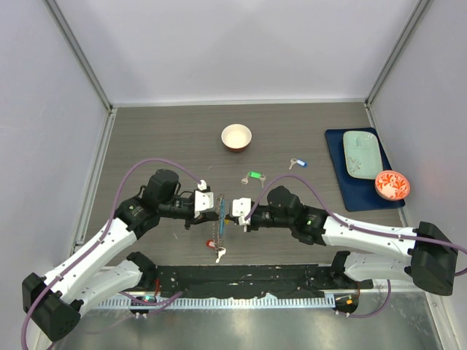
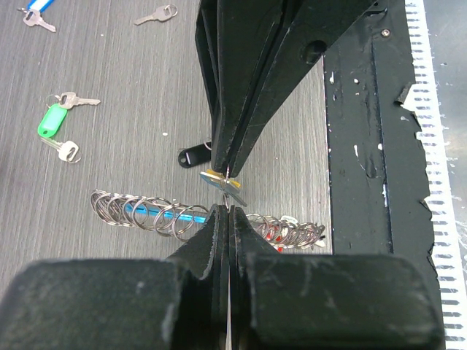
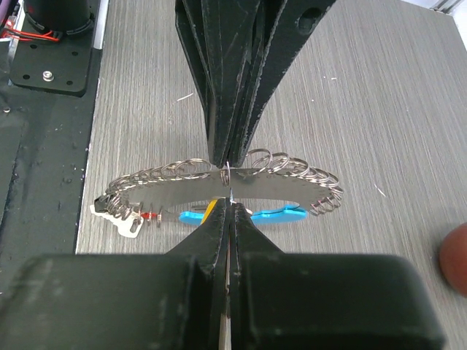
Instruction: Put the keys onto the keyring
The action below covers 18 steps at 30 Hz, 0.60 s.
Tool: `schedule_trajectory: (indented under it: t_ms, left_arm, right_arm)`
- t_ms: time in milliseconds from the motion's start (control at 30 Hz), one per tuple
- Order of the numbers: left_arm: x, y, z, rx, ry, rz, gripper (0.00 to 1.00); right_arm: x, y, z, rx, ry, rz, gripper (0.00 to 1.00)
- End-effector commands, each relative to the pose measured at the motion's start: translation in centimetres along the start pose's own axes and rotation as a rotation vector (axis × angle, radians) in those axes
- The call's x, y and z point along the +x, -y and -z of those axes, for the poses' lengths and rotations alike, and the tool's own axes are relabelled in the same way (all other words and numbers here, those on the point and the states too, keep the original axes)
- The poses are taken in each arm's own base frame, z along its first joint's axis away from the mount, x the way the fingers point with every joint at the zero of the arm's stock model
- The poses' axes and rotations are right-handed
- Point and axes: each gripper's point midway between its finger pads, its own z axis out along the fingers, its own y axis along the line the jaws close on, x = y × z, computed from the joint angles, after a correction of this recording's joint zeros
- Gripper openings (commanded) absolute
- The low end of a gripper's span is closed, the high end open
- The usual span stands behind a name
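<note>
The keyring [image 1: 220,213] is a curved silvery band edged with many small rings and carrying a bright-blue tag [image 3: 281,214]. It hangs between my two grippers well above the table, and shows in the left wrist view [image 2: 139,211] and the right wrist view [image 3: 292,179]. My left gripper [image 1: 215,210] [image 2: 228,213] is shut on one of its small rings. My right gripper [image 1: 229,211] [image 3: 228,203] is shut on a yellow-tagged key [image 2: 222,182] at that ring. A red-tagged key [image 3: 149,216] and a plain key [image 1: 219,254] hang on the ring.
Loose on the table are a green-tagged key [image 1: 253,176] [image 2: 52,120], a blue-tagged key [image 1: 298,163], a black-tagged key [image 2: 193,155] and a plain key [image 2: 157,14]. A white bowl [image 1: 236,136] stands behind. A blue mat [image 1: 337,168] at right holds a pale plate [image 1: 363,154] and a red bowl [image 1: 392,185].
</note>
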Motion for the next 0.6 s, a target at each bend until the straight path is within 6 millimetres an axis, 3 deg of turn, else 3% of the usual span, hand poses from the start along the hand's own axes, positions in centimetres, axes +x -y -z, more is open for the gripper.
schedule_trajectory:
  t_ms: [0, 567]
  left_arm:
    - [-1.87, -0.54, 0.27, -0.016, 0.059, -0.053, 0.0]
    - [-2.11, -0.49, 0.25, -0.012, 0.067, -0.056, 0.0]
  right_arm:
    - [-2.14, 1.06, 0.42, 0.045, 0.052, 0.022, 0.01]
    - [-2.69, 0.67, 0.03, 0.012, 0.07, 0.021, 0.01]
